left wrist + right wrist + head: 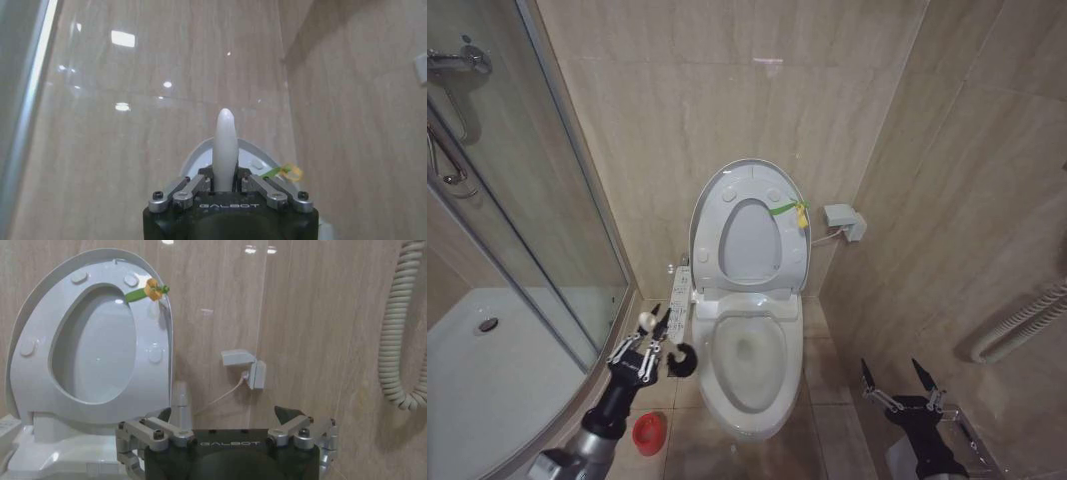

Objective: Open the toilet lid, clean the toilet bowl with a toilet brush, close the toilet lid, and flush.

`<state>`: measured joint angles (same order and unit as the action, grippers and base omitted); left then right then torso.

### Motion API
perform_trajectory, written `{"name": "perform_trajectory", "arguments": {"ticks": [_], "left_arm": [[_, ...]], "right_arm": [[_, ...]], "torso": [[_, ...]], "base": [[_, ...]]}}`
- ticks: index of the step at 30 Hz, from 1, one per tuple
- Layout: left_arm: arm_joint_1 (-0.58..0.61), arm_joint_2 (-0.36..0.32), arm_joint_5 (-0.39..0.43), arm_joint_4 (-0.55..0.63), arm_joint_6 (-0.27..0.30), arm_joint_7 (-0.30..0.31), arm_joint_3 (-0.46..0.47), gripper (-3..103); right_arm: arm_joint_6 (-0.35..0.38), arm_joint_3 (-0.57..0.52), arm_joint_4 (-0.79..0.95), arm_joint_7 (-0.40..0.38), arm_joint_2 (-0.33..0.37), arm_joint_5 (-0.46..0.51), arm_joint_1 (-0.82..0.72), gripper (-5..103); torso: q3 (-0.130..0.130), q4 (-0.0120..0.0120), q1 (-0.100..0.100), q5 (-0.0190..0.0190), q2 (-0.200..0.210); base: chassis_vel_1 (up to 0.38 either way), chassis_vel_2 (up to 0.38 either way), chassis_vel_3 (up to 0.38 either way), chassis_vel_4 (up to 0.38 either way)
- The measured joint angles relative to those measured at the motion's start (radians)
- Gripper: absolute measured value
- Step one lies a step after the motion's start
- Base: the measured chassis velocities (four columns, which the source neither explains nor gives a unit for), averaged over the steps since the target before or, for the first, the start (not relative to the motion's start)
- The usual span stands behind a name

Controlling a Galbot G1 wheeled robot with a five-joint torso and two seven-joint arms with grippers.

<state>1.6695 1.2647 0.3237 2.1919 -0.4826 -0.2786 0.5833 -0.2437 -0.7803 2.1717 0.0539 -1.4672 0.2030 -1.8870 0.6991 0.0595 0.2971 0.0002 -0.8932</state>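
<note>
Lid (749, 232) stands raised against the wall; left claw (653, 345) clamps the brush (681, 360) just left of the bowl (745, 370); right claw (897, 378) gapes empty at lower right.

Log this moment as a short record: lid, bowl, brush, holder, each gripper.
toilet lid: raised, leaning against the wall, with the seat up against it
toilet bowl: uncovered
toilet brush: out of its holder, dark head beside the bowl's left rim
red holder: on the floor, left of the bowl
left gripper: jaws shut on the brush handle
right gripper: jaws open, holding nothing, to the right of the bowl
</note>
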Motion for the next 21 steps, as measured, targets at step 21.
{"name": "perform_trajectory", "arguments": {"ticks": [21], "left_arm": [[0.053,0.139,-0.076,-0.189,-0.097,0.190,0.088,20]], "right_arm": [[0.000,0.000,0.000,0.000,0.000,0.000,0.000,100]], "torso": [[0.000,0.0000,0.000,-0.0003,0.000]], "base": [[0.000,0.000,0.000,0.000]]}}
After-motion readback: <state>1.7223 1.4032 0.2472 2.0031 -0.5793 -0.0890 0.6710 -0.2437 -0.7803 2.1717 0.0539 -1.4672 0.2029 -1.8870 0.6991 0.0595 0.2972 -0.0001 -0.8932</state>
